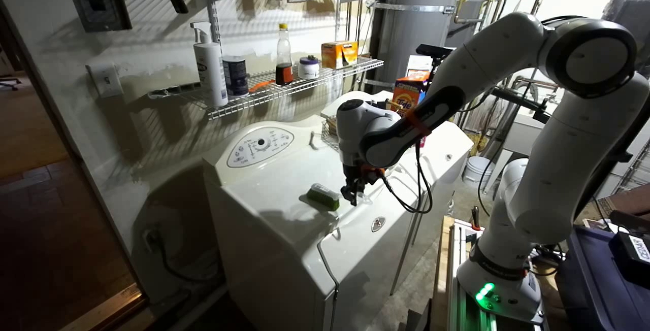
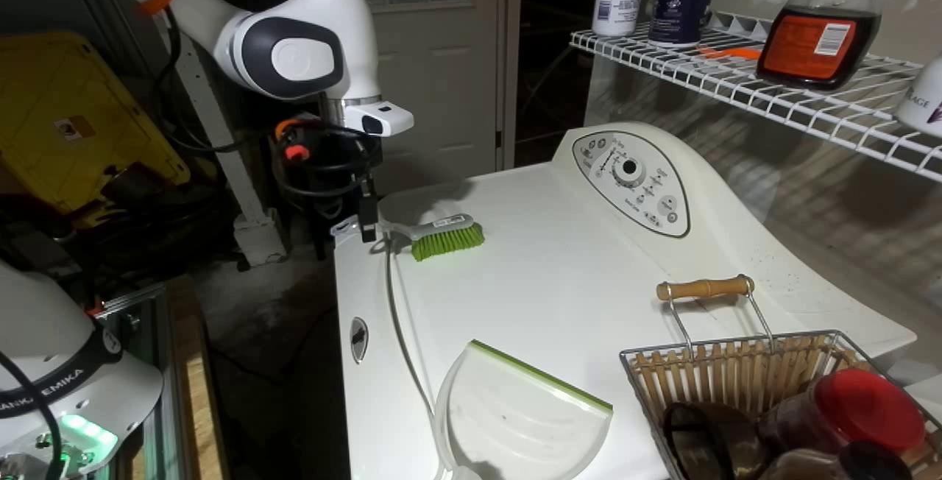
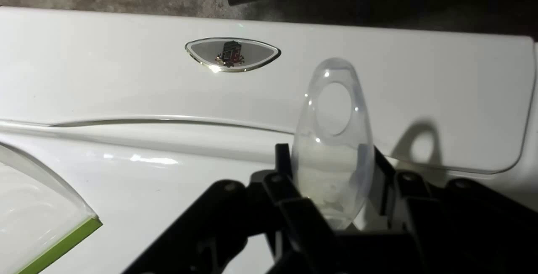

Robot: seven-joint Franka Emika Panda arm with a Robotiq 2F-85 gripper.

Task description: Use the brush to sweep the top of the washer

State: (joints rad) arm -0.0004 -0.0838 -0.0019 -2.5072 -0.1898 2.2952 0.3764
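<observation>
Pale grey plastic hand brush (image 2: 447,239) with green bristles and clear, tapering handle (image 3: 332,164): on top of the large white boxy washer (image 2: 530,274), close to the front edge. Bristles downward in both exterior views. Handle points at the front edge, head toward the oval control panel (image 2: 662,204) with black dial.

Jaws are right at the handle, at the front edge. Wrist view: one black finger (image 3: 282,156) on each side, handle between them, its rounded end with the oval hole reaching past the fingertips. Jaws partly spread; they grip the handle. Brush head is outside the jaws, just beside them on the panel side.

Translucent half-round dustpan (image 2: 526,421) with green lip also on the washer, apart from the brush; rectangular wood-slat wire basket (image 2: 692,377) beside the dustpan.
</observation>
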